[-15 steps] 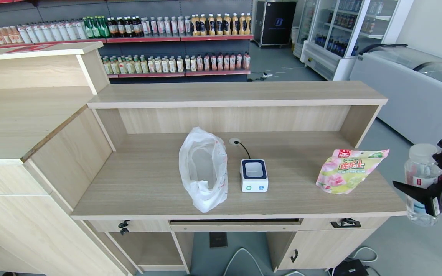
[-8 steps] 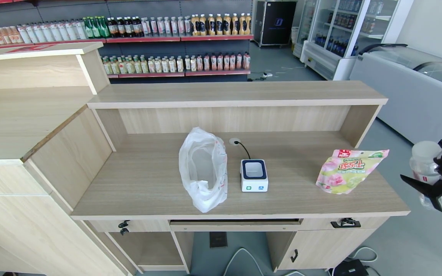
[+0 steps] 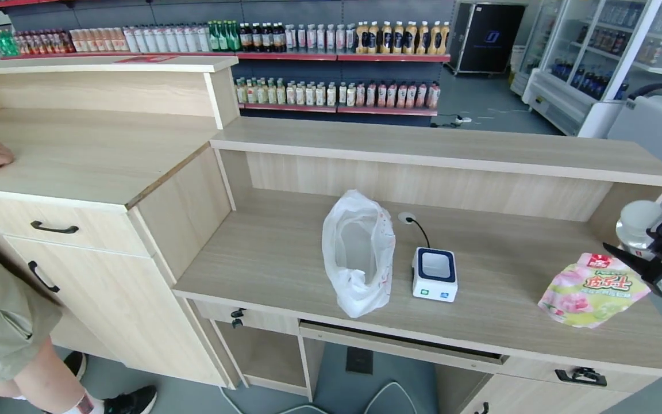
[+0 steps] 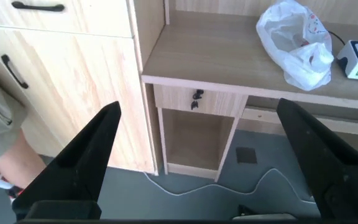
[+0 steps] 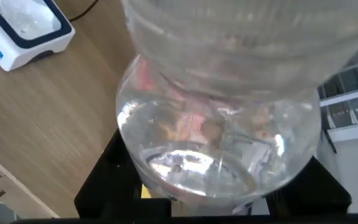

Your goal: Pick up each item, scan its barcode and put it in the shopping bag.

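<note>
The shopping bag (image 3: 358, 261) is coloured translucent white with red print, the scanner (image 3: 434, 276) white framed in dark blue, the pouch (image 3: 589, 290) pink and green, the bottle (image 3: 637, 221) clear and white-capped.

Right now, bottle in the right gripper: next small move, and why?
Probably carry the bottle leftward to above the scanner. The right gripper holds it far right, beyond the snack pouch, well clear of the scanner; bagging comes after scanning.
</note>
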Available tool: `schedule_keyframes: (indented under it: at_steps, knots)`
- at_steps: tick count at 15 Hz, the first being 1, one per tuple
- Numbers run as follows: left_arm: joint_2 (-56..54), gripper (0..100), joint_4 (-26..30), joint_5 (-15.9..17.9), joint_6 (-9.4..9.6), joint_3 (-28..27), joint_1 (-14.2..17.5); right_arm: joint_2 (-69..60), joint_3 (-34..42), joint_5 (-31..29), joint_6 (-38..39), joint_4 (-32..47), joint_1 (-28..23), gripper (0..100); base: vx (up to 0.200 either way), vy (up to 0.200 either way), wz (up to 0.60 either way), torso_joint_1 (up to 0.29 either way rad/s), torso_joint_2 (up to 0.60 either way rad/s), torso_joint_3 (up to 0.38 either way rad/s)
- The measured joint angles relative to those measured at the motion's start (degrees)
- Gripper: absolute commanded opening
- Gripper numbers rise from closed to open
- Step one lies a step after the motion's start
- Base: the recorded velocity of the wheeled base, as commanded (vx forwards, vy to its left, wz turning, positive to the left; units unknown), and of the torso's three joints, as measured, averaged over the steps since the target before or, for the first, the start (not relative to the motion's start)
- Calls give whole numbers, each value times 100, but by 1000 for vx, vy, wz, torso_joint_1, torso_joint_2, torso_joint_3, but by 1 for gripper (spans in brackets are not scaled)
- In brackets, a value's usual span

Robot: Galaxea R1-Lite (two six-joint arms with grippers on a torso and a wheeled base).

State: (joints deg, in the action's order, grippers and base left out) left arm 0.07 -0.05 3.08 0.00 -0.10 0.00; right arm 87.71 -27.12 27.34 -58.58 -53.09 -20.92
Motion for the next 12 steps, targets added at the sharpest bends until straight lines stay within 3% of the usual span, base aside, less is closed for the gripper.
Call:
schedule_keyframes:
  at_steps: [5, 12]
  knots:
    - [0, 100, -2, 0, 0, 0, 0, 580, -132, -63, -213, -925, 391, 0, 0, 0, 600, 3, 2, -1]
    - [0, 100, -2, 0, 0, 0, 0, 1688, -171, -189, -369, -1553, 752, 0, 0, 0, 0, 0, 0, 0]
